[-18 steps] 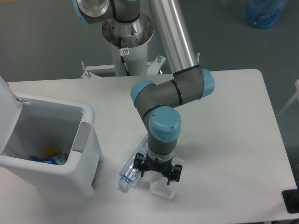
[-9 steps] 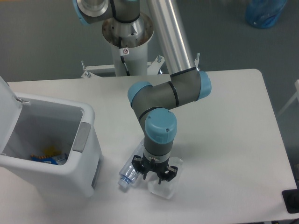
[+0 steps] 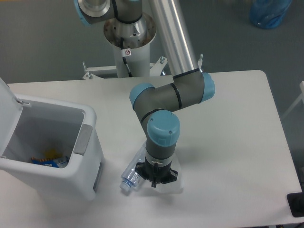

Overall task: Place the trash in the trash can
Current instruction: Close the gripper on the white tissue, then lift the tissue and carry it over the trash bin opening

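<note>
The clear plastic bottle [image 3: 131, 175] lies on the white table [image 3: 228, 123], cap toward the front left, partly hidden under my arm. The translucent white wrapper [image 3: 173, 186] lies just right of it. My gripper [image 3: 154, 182] points straight down between them, low on the table. Its fingers are drawn together on the wrapper's left edge. The white trash can [image 3: 88, 156] stands at the left with its lid [image 3: 8, 102] hinged open and a grey panel [image 3: 83, 138] on its rim. It is about a hand's width left of the bottle.
Blue and orange litter [image 3: 47, 159] lies in the bottom of the can. The arm's base column [image 3: 129, 45] stands behind the table's far edge. A blue bag [image 3: 269, 12] sits on the floor at the far right. A black object [image 3: 297, 204] is at the table's front right corner.
My gripper has shifted slightly left and dropped lower onto the wrapper. Its fingers, spread wide a second ago, have come together. The bottle has not moved.
</note>
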### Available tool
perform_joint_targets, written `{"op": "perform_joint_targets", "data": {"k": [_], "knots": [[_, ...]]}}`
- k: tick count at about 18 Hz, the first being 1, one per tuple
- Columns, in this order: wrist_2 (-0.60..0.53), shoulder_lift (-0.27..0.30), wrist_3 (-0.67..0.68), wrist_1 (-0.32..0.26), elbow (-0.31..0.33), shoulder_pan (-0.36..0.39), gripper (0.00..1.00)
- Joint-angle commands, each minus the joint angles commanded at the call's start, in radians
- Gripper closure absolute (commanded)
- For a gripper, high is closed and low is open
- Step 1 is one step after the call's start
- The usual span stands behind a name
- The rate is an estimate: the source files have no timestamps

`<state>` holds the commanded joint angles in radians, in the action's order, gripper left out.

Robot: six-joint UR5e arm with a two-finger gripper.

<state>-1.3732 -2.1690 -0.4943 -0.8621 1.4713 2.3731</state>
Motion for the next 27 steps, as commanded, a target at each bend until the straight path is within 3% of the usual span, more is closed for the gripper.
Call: {"op": "perform_joint_targets", "data": {"k": [13, 19, 27], "knots": [[0.258, 0.044, 0.235, 0.002, -0.190, 0.064, 1.00], [0.397, 0.146, 0.292, 0.002, -0.193, 0.080, 1.00], [0.522, 0.224, 0.348, 0.003, -0.223, 0.078, 1.00]]}}
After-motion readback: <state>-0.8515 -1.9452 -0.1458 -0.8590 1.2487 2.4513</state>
